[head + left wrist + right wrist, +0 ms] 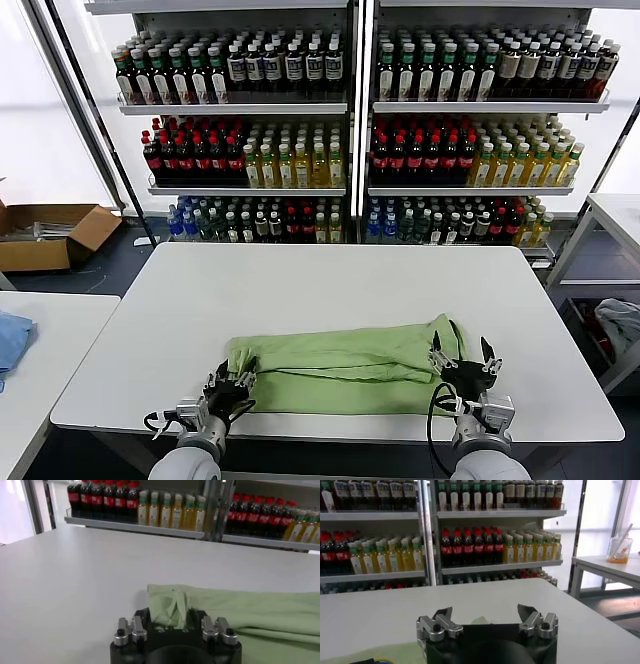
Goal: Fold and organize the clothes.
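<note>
The clothes are one light green shirt [340, 365], folded into a long strip lying across the white table [300, 290] near its front edge. My left gripper [232, 385] is at the strip's left end. In the left wrist view the shirt [250, 615] puckers up where its corner is between the fingers of the left gripper [171, 617], which is still closing on it. My right gripper [462, 355] stands at the strip's right end, raised a little over the cloth. In the right wrist view the right gripper [485, 612] is open and empty, with a bit of the shirt [480, 620] showing below.
Shelves of bottles [350, 130] stand behind the table. A cardboard box [50, 235] lies on the floor at the left. A blue cloth [12, 340] lies on a side table at the left, and a grey-white cloth [620, 320] lies in a dark bin at the right.
</note>
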`<state>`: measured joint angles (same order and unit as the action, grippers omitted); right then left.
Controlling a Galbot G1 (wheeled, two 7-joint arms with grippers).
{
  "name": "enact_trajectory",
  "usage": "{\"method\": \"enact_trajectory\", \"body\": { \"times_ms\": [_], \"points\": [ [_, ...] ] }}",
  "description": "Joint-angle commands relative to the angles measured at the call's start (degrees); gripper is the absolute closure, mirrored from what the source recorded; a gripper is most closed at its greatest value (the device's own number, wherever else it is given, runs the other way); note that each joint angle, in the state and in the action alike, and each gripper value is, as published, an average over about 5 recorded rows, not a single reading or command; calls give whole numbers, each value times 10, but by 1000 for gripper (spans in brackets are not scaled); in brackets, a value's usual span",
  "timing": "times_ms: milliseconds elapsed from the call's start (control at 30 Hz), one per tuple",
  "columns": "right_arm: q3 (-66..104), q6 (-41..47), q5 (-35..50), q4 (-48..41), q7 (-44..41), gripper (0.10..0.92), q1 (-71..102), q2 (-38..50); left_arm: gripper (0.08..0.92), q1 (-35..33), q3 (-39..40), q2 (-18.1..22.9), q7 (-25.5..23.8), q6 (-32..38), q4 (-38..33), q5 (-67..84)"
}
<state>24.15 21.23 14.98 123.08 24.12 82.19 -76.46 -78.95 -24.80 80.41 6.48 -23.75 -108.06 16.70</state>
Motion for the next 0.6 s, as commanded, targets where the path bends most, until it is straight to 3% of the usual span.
{"method": "enact_trajectory", "body": {
  "times_ms": [33,233,367,467,600],
  "points": [
    [1,0,0,0,1,203,-2,2,513,-1,2,3,-12,6,11,-20],
    [2,4,0,1,2,203,-8,3,686,-1,-10,-2,-13,23,10,-31],
    [1,7,1,0,2,203,-15,3,807,-8,-47,-31,-17,30,-9,-26],
    [0,9,2,-3,3,203,-20,4,871,-16,-108,-85,-24,36,-20,-7],
    [-7,10,1,-9,3,203,-29,2,885,-17,-231,-199,-32,37,-11,41]
  ]
}}
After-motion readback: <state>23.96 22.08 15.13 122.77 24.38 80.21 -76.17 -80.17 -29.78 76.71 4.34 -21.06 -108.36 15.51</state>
